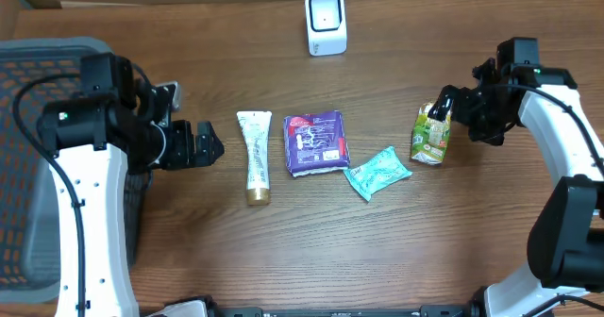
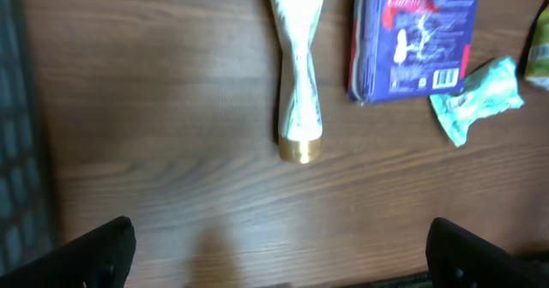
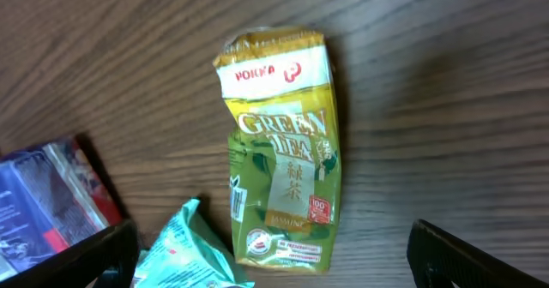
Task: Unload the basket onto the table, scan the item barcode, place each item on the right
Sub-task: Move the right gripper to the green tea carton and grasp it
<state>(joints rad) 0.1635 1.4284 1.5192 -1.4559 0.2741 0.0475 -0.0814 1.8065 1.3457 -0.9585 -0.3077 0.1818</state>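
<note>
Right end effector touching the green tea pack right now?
Apart. Right wrist view: the right end effector is open, both fingers at the frame's bottom corners, bare table showing between them and the green tea pack.

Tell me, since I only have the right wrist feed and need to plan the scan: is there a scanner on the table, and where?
Observer: Yes. A white scanner stands at the far edge of the table, about mid-width, apart from all the items.
Operator: What lies beyond the purple pack at the edge of my picture?
Observer: A white tube with a gold cap, lying beside the purple pack, on the side away from the green tea carton.
Operator: And the left hand?
Observer: The left hand is open and empty, next to the tube but apart from it.
</note>
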